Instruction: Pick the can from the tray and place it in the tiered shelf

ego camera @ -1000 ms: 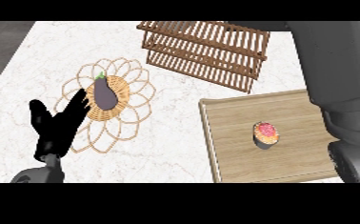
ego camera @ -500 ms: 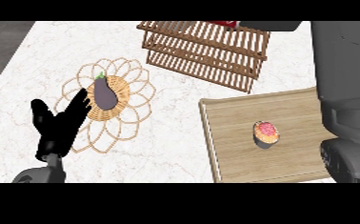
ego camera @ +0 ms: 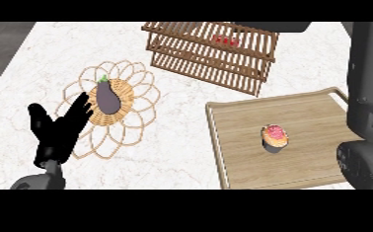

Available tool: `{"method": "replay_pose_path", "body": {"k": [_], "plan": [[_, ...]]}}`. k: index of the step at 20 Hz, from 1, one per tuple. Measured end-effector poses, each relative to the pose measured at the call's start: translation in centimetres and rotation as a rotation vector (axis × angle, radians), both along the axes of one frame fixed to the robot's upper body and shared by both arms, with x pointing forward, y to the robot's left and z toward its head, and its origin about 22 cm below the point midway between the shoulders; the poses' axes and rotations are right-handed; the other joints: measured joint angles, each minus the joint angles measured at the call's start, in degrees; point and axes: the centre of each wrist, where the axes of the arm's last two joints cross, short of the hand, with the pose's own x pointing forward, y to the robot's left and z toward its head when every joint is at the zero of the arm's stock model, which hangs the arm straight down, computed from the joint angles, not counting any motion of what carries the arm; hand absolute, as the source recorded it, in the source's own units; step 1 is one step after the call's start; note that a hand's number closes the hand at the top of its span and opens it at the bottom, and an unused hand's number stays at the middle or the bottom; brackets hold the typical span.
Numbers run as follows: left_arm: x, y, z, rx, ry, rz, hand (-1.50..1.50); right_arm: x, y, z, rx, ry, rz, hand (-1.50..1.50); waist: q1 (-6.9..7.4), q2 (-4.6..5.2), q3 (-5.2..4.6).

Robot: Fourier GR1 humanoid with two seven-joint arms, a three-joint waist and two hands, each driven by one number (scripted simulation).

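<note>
Cupcake (ego camera: 275, 138) upright on the wooden tray (ego camera: 241, 147), long axis vertical, pink-red top facing up, near the tray's middle. Left hand (ego camera: 58, 132) open, fingers straight and spread, holding nothing, overlapping the edge of the wicker mat (ego camera: 146, 97) beside the eggplant (ego camera: 108, 97). Right hand out of sight; only a dark arm along the right edge. Red object inside the tiered shelf (ego camera: 211, 53) hard to make out.

The right arm (ego camera: 360, 102) runs along the view's right edge and is cut off by it; its hand does not show. The tray (ego camera: 241, 142) is cropped at its lower edge, and its right handle passes behind that arm. A red thing (ego camera: 226, 40) sits behind the slats of the tiered shelf (ego camera: 207, 53), too masked to identify. The left forearm (ego camera: 36, 180) is cut at the bottom.
</note>
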Motion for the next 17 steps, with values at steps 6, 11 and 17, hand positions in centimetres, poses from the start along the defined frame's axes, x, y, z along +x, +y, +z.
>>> {"method": "replay_pose_path", "body": {"k": [6,11,17], "plan": [[-0.1,-0.1,-0.2,0.003,0.001,0.013,0.0,-1.4,-5.1,1.1,0.075,-0.051,-0.179,-1.5,-0.42,-0.11,0.02],[-0.3,-0.2,-0.3,0.009,0.003,0.02,0.0,-3.6,-10.2,0.4,0.174,-0.08,-0.257,-1.5,-0.88,-0.25,0.06],[-0.3,-0.4,0.0,0.008,0.005,0.02,0.0,-7.3,-16.3,0.5,0.209,-0.072,-0.238,-1.5,-0.87,-0.22,0.01]]}}
